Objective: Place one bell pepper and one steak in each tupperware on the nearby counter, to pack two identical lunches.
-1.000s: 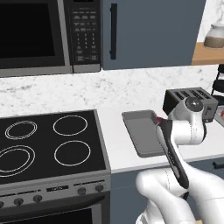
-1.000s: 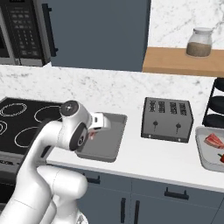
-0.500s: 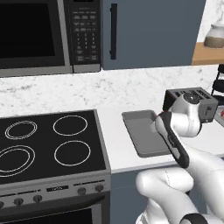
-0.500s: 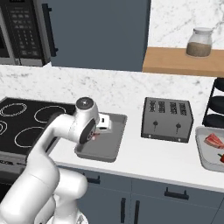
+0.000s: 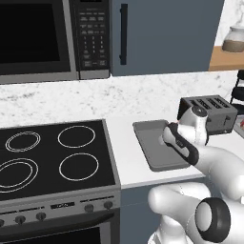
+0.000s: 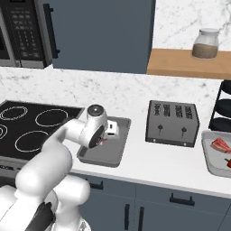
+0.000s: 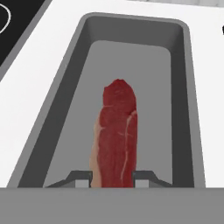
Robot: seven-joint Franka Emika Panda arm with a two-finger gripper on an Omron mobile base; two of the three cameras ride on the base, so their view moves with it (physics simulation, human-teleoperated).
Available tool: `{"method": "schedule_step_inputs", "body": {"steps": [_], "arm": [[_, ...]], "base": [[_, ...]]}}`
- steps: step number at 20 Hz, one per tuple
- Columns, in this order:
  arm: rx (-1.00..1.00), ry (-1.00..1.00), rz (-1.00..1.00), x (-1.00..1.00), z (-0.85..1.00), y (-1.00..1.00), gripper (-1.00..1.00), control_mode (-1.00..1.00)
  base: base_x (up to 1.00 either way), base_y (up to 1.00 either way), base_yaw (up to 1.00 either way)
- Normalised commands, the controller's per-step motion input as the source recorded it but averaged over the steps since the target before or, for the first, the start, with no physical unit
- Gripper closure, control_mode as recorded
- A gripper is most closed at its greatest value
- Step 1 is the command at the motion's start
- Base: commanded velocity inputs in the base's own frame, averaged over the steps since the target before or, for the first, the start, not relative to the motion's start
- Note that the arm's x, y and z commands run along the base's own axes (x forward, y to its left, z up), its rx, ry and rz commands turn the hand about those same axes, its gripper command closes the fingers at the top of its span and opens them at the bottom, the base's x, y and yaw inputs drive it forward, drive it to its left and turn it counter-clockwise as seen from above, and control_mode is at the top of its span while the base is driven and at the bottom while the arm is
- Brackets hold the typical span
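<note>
Red steak (image 7: 115, 135), clamped in the gripper (image 7: 112, 177), has swung over the tupperware (image 7: 52, 122); release should follow.

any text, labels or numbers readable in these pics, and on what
None can be read.
Microwave control panel: rows of pale button marks, too small and blurred to read.
Stove front: a faint mark between the knobs, illegible.
Toaster, jar, tupperware, steak: no lettering visible.

You have bare floor all round inside the shallow grey rectangular tupperware (image 7: 61, 109). Its flared walls hem the sides. The dark slotted toaster (image 6: 172, 122) stands near on the white flat counter (image 6: 149, 163), seemingly clear of it.
</note>
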Motion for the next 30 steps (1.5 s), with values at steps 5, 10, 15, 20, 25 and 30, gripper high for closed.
{"method": "schedule_step_inputs", "body": {"steps": [5, 10, 15, 20, 25, 30], "arm": [[0.00, 0.00, 0.00, 0.26, -0.29, 0.00, 1.00, -1.00], [0.00, 0.00, 0.00, 0.15, -0.24, -0.10, 1.00, -1.00], [0.00, -0.03, 0.00, 0.09, -0.18, -0.13, 1.00, -1.00], [0.00, -0.07, 0.00, 0.19, -0.15, 0.00, 1.00, -1.00], [0.00, -0.08, 0.00, 0.22, -0.05, 0.00, -1.00, -1.00], [0.00, -0.04, 0.00, 0.24, -0.01, 0.00, -1.00, -1.00]], "base": [[0.00, 0.00, 0.00], [0.00, 0.00, 0.00], [0.00, 0.00, 0.00], [0.00, 0.00, 0.00], [0.00, 0.00, 0.00], [0.00, 0.00, 0.00]]}}
